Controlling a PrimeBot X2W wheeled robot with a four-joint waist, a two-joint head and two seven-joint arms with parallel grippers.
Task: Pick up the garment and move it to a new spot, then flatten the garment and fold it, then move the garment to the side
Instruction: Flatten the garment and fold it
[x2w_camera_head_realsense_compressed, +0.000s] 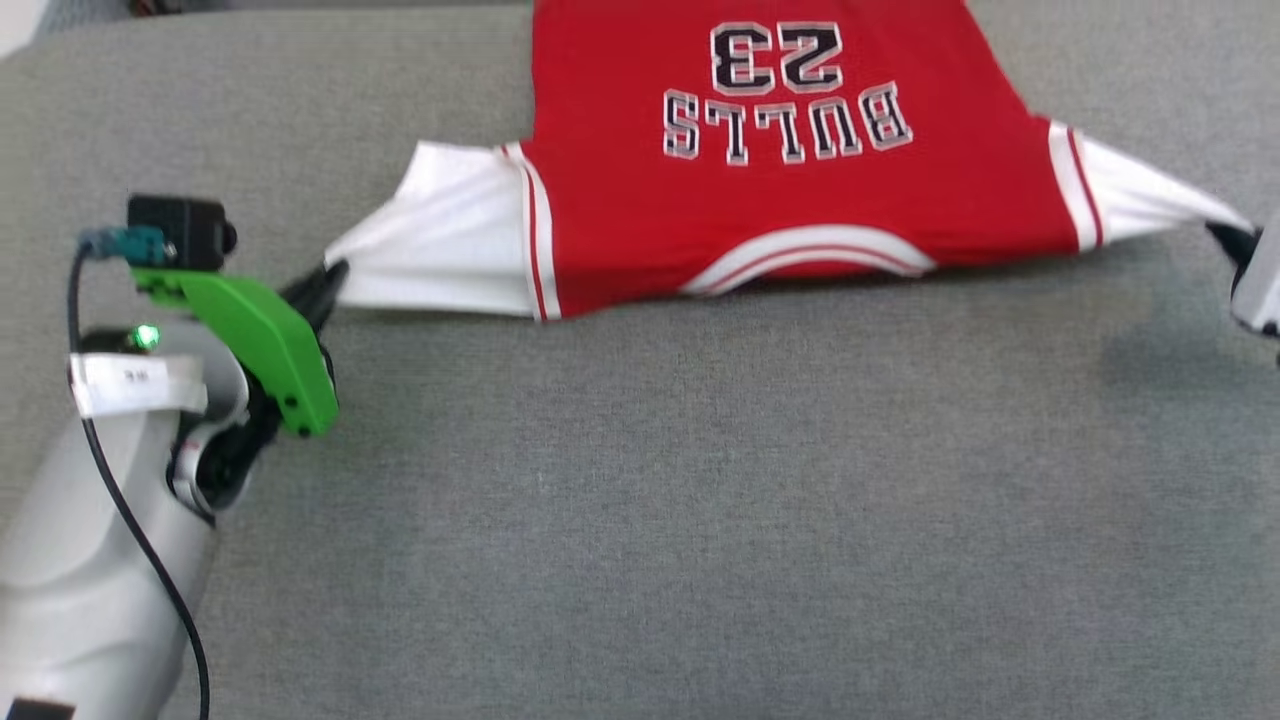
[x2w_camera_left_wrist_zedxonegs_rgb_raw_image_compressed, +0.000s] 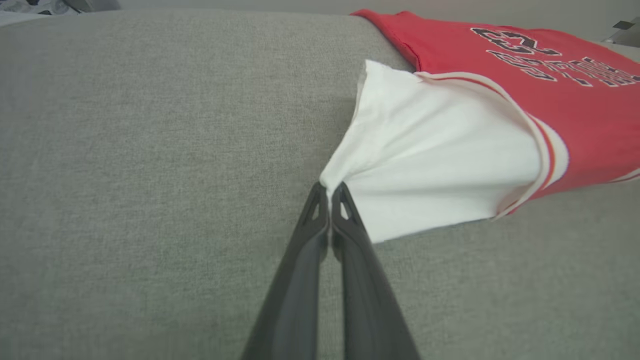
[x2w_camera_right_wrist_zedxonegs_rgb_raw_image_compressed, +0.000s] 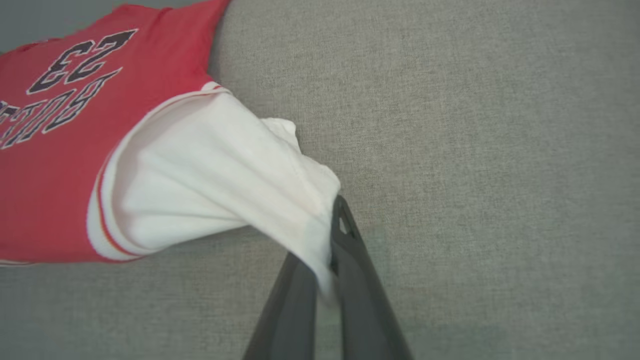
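Red-and-white garment (x2w_camera_head_realsense_compressed: 780, 210) lies across the upper middle of the head view on a grey woven surface (x2w_camera_head_realsense_compressed: 700, 500). It looks soft, light and stretchy. The left gripper (x2w_camera_head_realsense_compressed: 322, 288) and right gripper (x2w_camera_head_realsense_compressed: 1232, 242) each pinch a white sleeve tip; the striped seams would likely give a firmer hold.

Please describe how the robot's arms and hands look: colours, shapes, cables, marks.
The left arm is a rounded pale grey shell with a white label, a green light and a thin black cable. A bright green bracket carries a black camera. The left hand and right hand each have two long, dark, tapering fingers with small cut-outs near the tips.
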